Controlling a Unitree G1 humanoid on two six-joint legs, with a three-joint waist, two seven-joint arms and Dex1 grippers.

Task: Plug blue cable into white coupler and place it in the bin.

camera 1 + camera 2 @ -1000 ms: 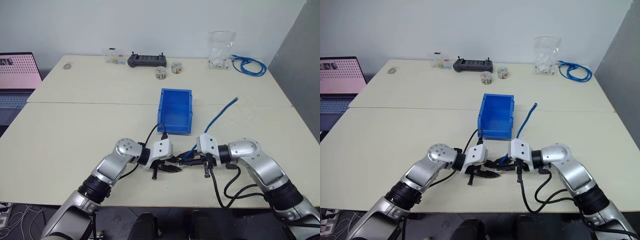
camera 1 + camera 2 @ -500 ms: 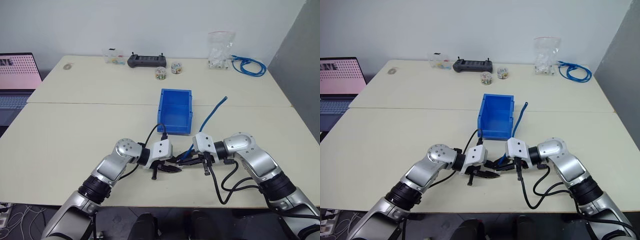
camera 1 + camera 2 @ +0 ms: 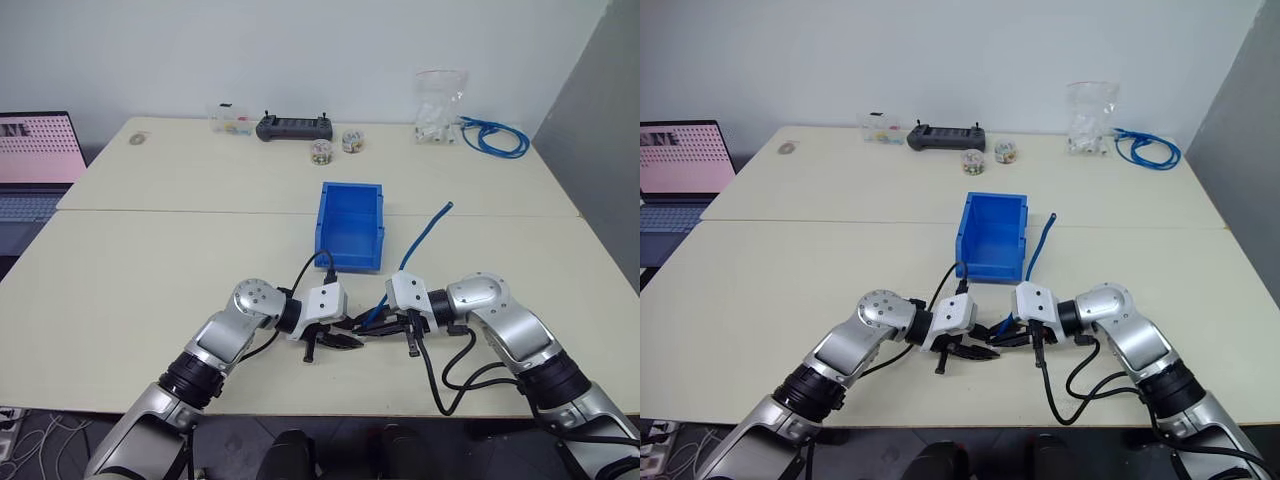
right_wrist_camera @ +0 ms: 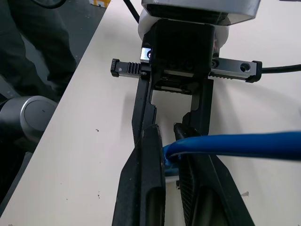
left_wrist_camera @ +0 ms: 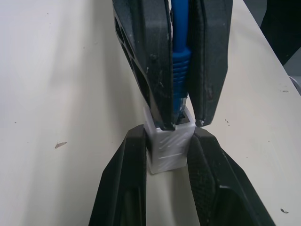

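The left gripper pinches the white coupler between its two black fingers, holding the little block just above the table. Facing it nose to nose, the right gripper is clamped on the blue cable at its ribbed boot, with the plug end already at, and seemingly partly inside, the coupler's open socket. Whether the latch has clicked home cannot be told. The risk lies in that narrow joint: if the plug is tilted against the socket, further pushing may twist the coupler out of the left fingers' grip on its smooth sides, or make the boot slide back between the right fingers. Behind the right gripper the rest of the cable arcs up freely over the table, just beside the bin; its springy drag may pull a half-seated plug out again when either hand lets go, and may catch the bin's wall on the way over.
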